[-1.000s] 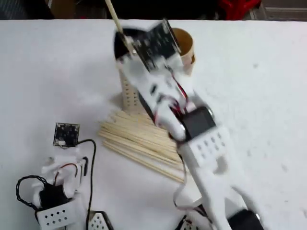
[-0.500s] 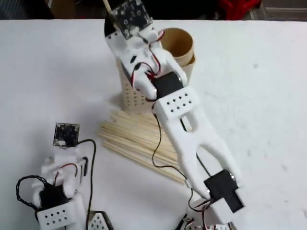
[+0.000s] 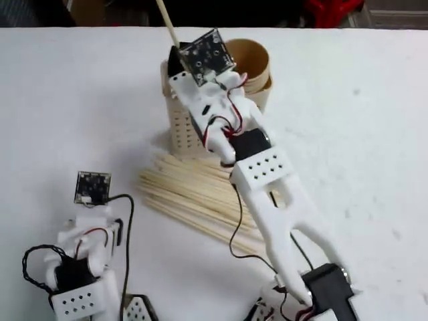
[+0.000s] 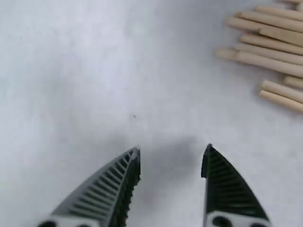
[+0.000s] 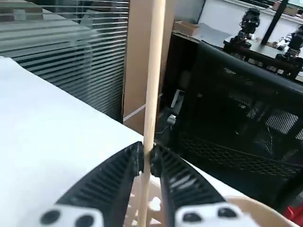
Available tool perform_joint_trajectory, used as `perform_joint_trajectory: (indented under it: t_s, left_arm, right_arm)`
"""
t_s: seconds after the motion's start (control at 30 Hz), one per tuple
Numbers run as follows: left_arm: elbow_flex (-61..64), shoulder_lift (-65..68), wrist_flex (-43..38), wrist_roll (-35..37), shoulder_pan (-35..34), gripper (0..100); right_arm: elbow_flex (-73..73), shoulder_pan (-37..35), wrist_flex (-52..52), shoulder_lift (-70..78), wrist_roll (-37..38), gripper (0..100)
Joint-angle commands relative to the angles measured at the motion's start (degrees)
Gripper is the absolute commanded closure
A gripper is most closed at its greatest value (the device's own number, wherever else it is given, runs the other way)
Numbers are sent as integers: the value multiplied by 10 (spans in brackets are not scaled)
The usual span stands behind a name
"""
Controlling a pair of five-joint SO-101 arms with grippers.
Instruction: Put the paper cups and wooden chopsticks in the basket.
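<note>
Over at the near left of the table (image 3: 60, 87), the left arm (image 3: 80, 267) is sitting folded low. Its gripper (image 4: 173, 149) is hanging just above the bare white surface with its fingers spread apart and nothing between them. The blunt ends of a few chopsticks are lying a little beyond it, to its right.

Those ends belong to the loose pile of wooden chopsticks (image 3: 190, 197), which is lying flat in the middle of the table and fanning toward the near right. Just beyond the pile, the beige perforated basket (image 3: 180, 134) is standing upright.

Above the basket's mouth, the right gripper (image 5: 147, 156) is pinching a single chopstick (image 5: 154, 71) between closed fingers. The stick is standing almost upright, and its top is leaning slightly to the far left.

Right of the basket and touching it, two nested brown paper cups (image 3: 254, 63) are standing open side up. I cannot tell whether they are inside the basket or just beside it.

The right arm (image 3: 274, 194) is stretching from the near right edge across the pile toward the basket.
</note>
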Motion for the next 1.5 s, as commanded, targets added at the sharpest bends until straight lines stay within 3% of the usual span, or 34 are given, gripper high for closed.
perform_joint_trajectory:
  t_s: [0.0,0.17,0.37,0.47,0.63,0.77,0.97,1.3,1.4,1.47]
  left_arm:
    - [-2,-3,1,-3,-4,781]
    - [-2,-3,1,-3,-4,781]
    - [-2,-3,1,-3,-4,781]
    - [-2,-3,1,-3,-4,781]
    - [-2,-3,1,-3,-4,781]
    - [-2,-3,1,-3,-4,781]
    - [-2,-3,1,-3,-4,781]
    - [-2,-3,1,-3,-4,781]
    - [-2,-3,1,-3,-4,781]
    - [-2,-3,1,-3,-4,781]
  right_arm:
    - [-9,14,12,-29,-5,954]
    - [-6,9,63,-63,-5,835]
    - [-5,13,152,-127,-2,930]
    - [-5,8,258,-172,-1,950]
    - [1,12,477,-244,-1,899]
    - [37,6,546,-280,-1,870]
    - [164,-52,549,-282,68,901]
    - [326,-133,457,-279,72,904]
    - [348,-152,446,-278,73,981]
    - [356,-166,447,-277,73,971]
